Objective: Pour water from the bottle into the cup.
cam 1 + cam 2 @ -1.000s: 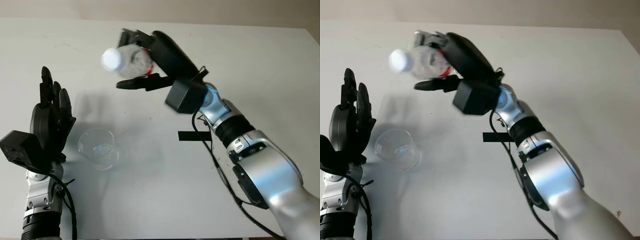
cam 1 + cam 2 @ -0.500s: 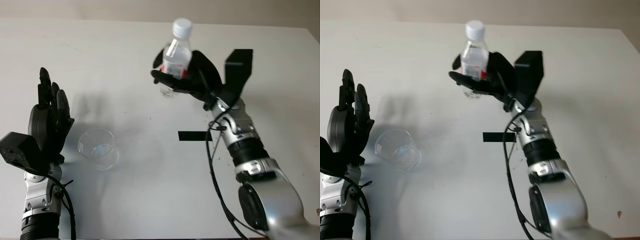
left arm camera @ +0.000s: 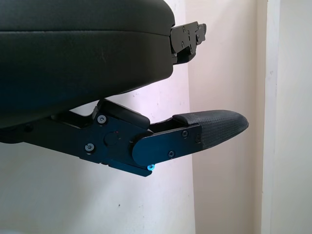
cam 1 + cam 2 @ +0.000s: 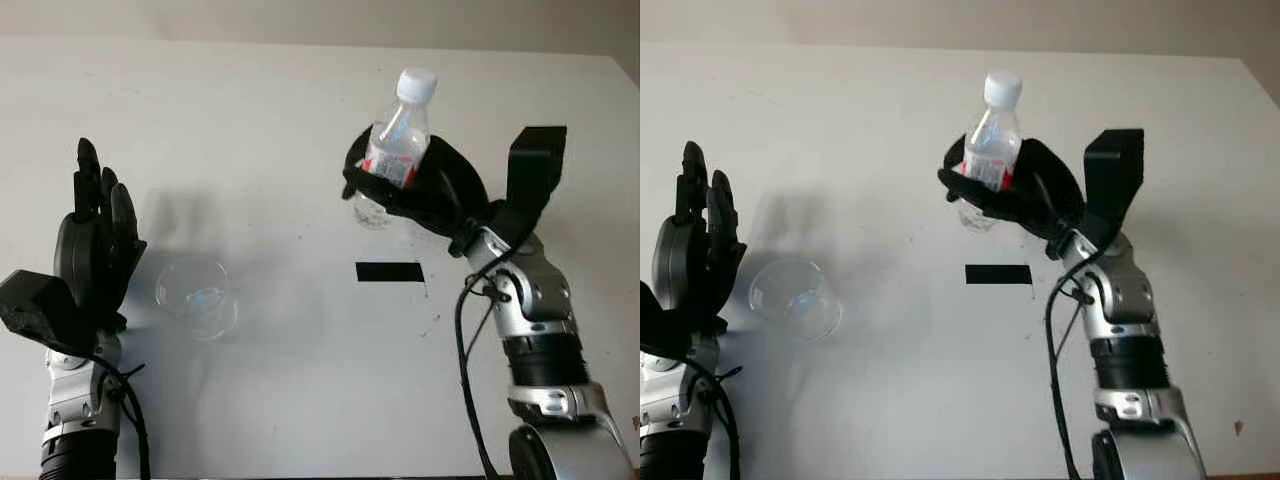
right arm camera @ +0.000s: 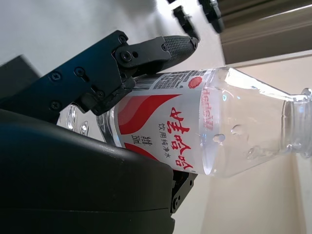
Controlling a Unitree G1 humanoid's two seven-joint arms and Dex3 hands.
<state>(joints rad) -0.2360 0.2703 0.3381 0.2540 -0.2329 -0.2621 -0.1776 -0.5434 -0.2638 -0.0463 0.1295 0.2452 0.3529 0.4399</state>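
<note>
Clear plastic water bottle with a red-and-white label and white screw cap [image 4: 398,143] sat in my right hand [image 4: 425,190], fingers [image 5: 146,51] clamped round the label band. It was held roughly upright, neck tipped slightly away from the wrist, up off the white table [image 4: 300,380], right of centre and above the black tape strip [image 4: 390,271].

Small clear glass cup [image 4: 195,296] stood on the table at left, well apart from the bottle and just beside my left hand [image 4: 88,250]. That hand was open, raised palm-in next to the cup, holding nothing.

Risks as I judged them:
- Cap looked on. Tilting with it on delivers nothing.
- Long traverse to the cup; a misjudged tilt point would put water on the table.
- Cup is light and not held. A knock from the neck or my left hand could tip it.
- Grip sat on a smooth label; the bottle could slip or rotate during tilt.

Bottle looked mostly empty: droplets on the inner wall near the shoulder, no clear water line I could make out. Cup contents I couldn't tell.
</note>
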